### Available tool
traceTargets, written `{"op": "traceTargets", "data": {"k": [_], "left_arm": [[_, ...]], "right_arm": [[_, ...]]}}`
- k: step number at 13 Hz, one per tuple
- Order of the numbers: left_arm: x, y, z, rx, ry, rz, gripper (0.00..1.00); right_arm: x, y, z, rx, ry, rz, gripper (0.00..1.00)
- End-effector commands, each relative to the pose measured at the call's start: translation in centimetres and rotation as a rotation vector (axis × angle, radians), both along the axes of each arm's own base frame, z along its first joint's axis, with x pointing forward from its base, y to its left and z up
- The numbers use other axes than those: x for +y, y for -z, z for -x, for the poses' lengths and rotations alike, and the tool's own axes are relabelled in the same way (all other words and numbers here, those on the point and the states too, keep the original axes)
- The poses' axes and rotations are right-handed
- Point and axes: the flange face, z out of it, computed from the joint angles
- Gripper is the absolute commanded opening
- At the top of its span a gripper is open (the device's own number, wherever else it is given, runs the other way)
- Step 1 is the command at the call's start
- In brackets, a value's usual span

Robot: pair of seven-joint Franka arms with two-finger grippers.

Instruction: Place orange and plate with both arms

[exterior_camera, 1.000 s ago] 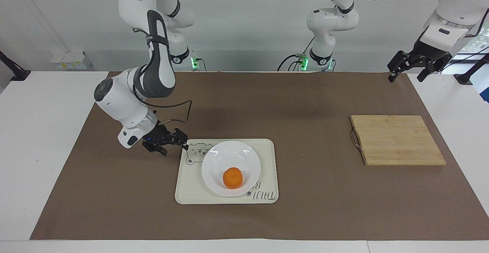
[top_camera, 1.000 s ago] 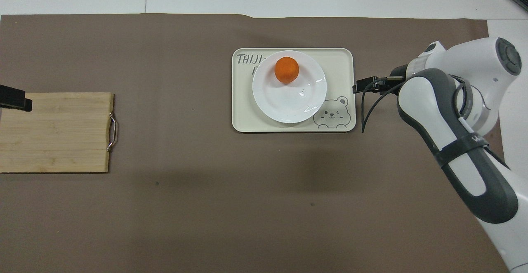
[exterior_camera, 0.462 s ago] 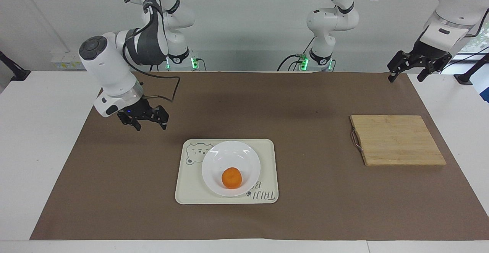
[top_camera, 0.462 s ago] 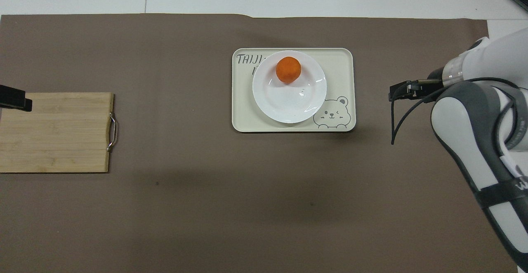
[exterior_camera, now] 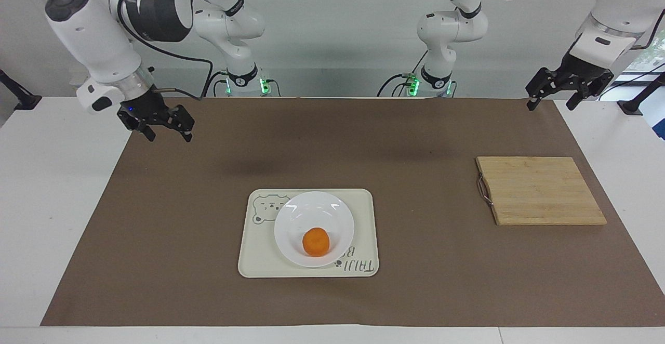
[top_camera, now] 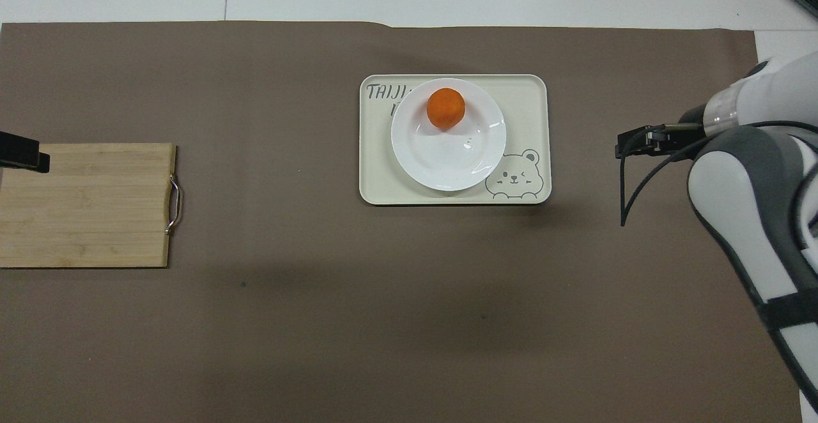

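The orange lies in the white plate, off its middle, on the part farther from the robots. The plate rests on a cream tray with a bear print. My right gripper hangs open and holds nothing, high over the brown mat toward the right arm's end of the table, well apart from the tray. My left gripper waits open and holds nothing, high over the cutting board at the left arm's end.
A bamboo cutting board with a metal handle lies toward the left arm's end. A brown mat covers most of the white table.
My right gripper has risen from the tray's edge and drawn back toward the right arm's end of the table. The plate, the tray and the left arm have stayed where they were.
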Motion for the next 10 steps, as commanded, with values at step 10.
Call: {"op": "traceTargets", "data": {"k": [10], "left_arm": [[-8.1, 2.1, -0.3, -0.013, 0.179, -0.028, 1.00]], "right_arm": [[0.1, -7.7, 6.1, -0.033, -0.007, 0.062, 1.00]]}}
